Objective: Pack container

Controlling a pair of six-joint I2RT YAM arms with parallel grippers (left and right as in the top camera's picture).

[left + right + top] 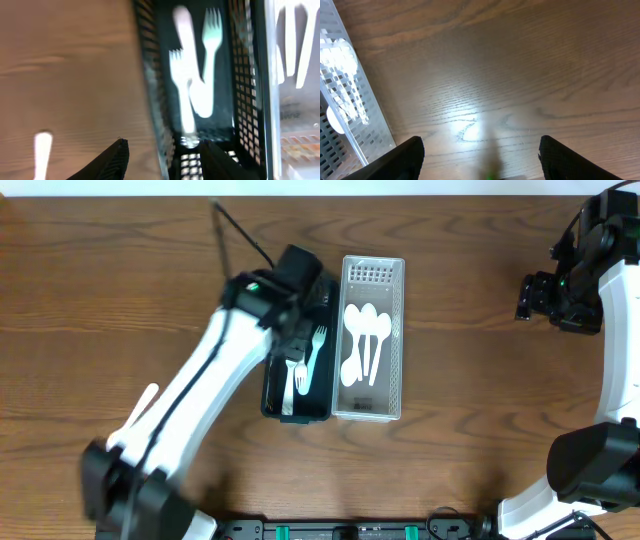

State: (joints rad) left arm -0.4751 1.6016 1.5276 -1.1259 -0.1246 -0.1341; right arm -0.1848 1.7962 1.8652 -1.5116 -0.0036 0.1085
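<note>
So the left gripper [164, 145] is up over the black basket [268, 395], fingers spread apart with nothing pinched between them. From the left wrist view it looks like the two fingers are well above the basket. Neither is touching the mesh, though it's all pretty blurry.

Below the fingertips, the white forks [182, 80] lie loose on the floor of that basket, handles crossing each other, two with their tines pointing away from the gripper.

Right beside the black basket, long sides touching, is a clear basket [372, 268] with white spoons [365, 330] in it. Both baskets sit around the middle of the worktop [100, 280].

There's one more white utensil [148, 395] lying on the bare wood toward the left edge, well apart from the baskets. Too blurred to say which kind.

The right gripper [481, 142] hangs out near the right edge, fingers wide apart and holding nothing, only bare wood under it.
</note>
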